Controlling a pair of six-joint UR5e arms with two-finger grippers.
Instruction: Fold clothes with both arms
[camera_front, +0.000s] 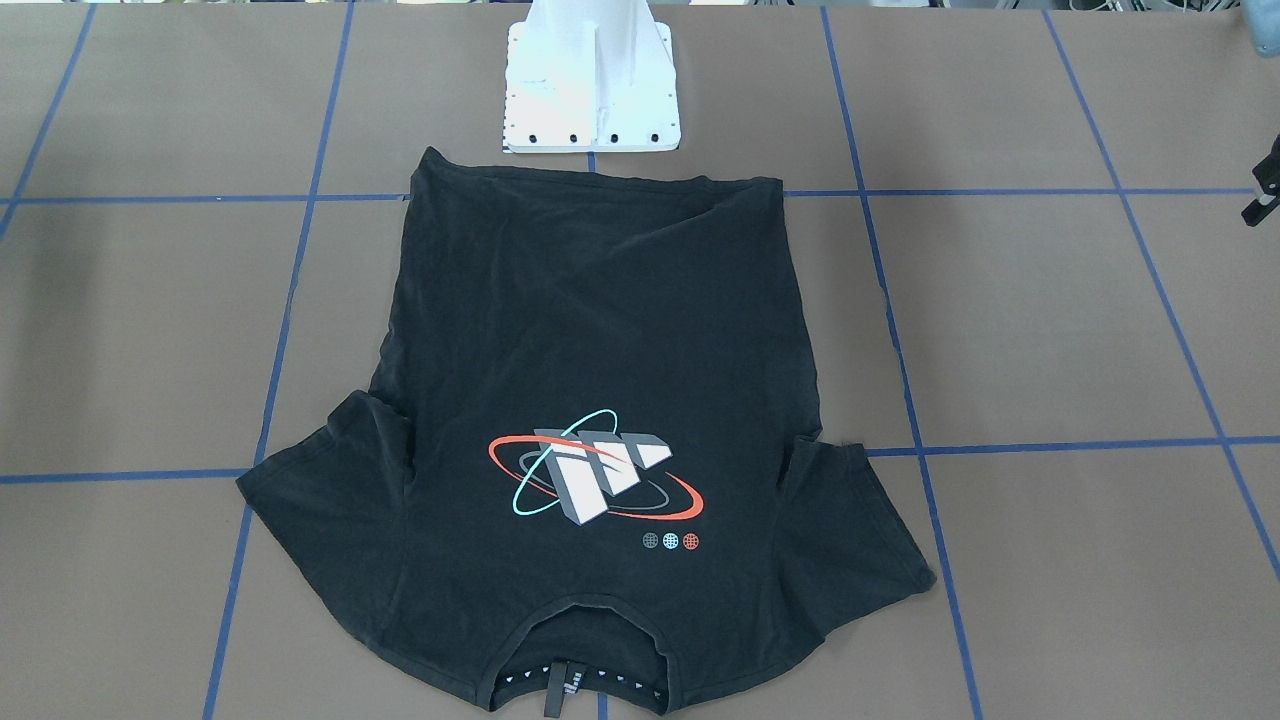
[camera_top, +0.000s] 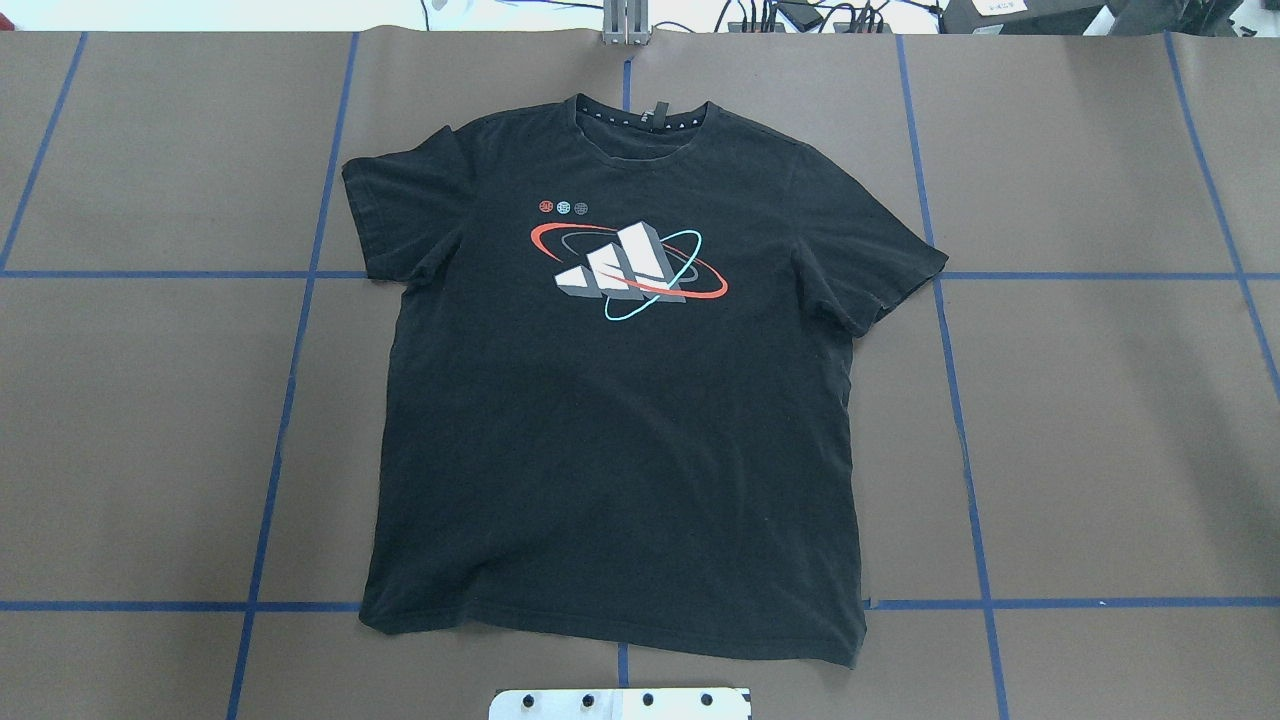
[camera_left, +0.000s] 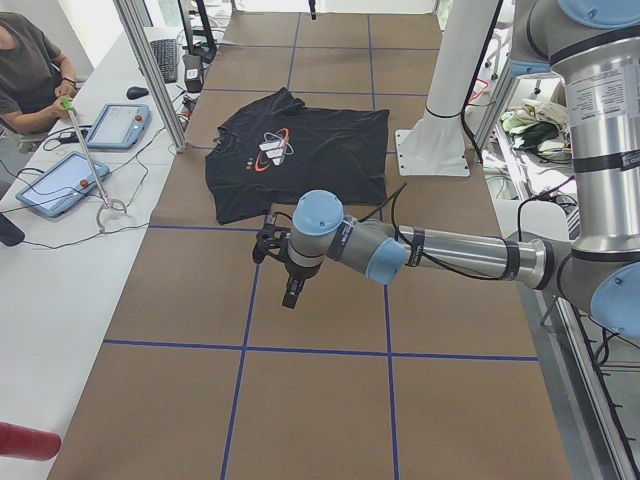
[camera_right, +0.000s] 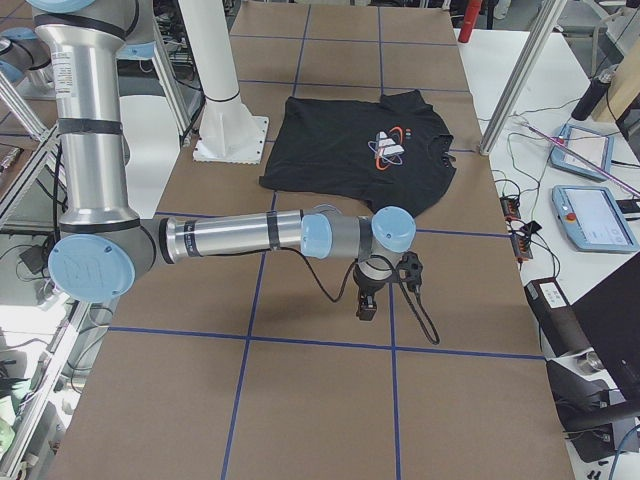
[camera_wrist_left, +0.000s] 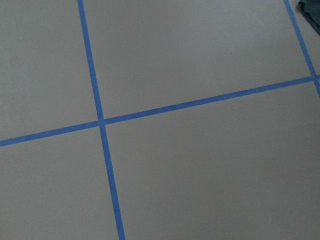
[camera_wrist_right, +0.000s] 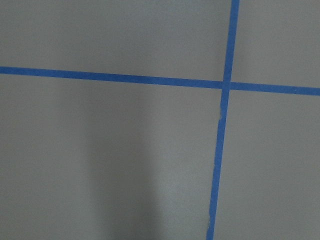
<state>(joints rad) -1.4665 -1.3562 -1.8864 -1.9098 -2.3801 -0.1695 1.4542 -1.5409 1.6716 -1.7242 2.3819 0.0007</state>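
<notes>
The black T-shirt (camera_top: 620, 430) lies flat and spread out on the brown table, print side up, with its collar at the far edge from the robot. Its white, red and teal logo (camera_top: 625, 270) and three dots show; it also shows in the front view (camera_front: 600, 330). My left gripper (camera_left: 290, 298) hangs over bare table to the shirt's left, well apart from it. My right gripper (camera_right: 365, 310) hangs over bare table to the shirt's right. I cannot tell whether either is open or shut. Both wrist views show only table and tape, but for a dark bit of the shirt at the left one's top right corner.
The white base plate (camera_front: 590, 90) stands just behind the shirt's hem. Blue tape lines (camera_top: 290, 400) grid the table. A seated operator (camera_left: 25, 60) and tablets (camera_left: 118, 125) are at a side bench, with more tablets (camera_right: 590, 215) in the right view.
</notes>
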